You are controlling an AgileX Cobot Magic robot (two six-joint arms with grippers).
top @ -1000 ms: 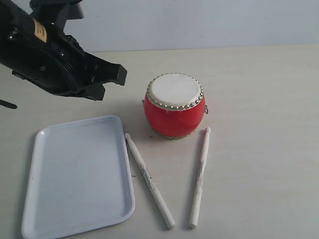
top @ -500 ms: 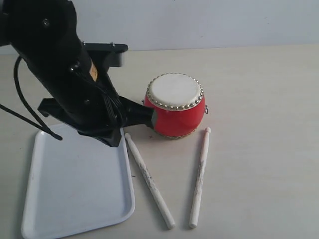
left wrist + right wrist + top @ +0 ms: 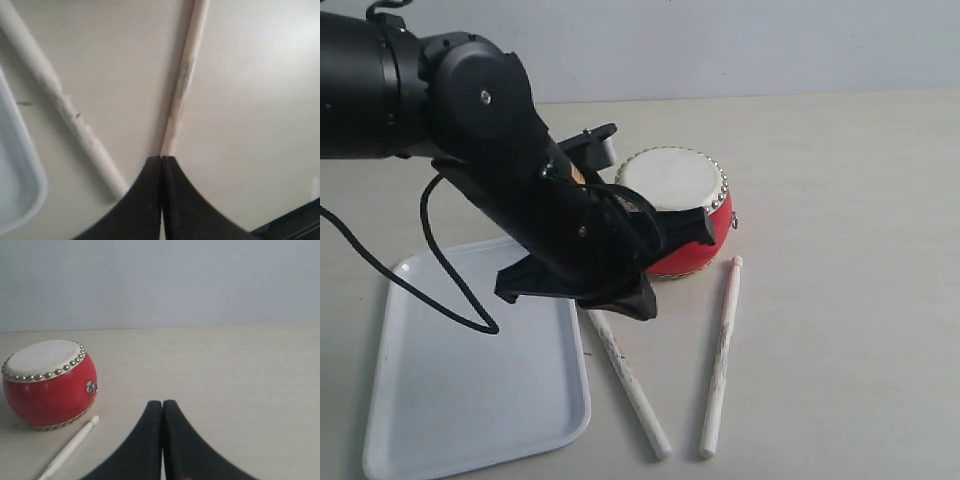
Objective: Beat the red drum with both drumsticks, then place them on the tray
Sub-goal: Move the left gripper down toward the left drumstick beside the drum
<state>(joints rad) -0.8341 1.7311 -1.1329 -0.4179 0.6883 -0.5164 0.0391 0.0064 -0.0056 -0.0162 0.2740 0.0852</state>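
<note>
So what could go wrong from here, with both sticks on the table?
1. The left fingers are shut above the stick nearer the tray; unless they open, they may shove it, not grip it.
2. The left arm hangs close in front of the drum and could knock it.
3. The same stick lies close beside the tray; fingers reaching for it may catch the rim.
</note>
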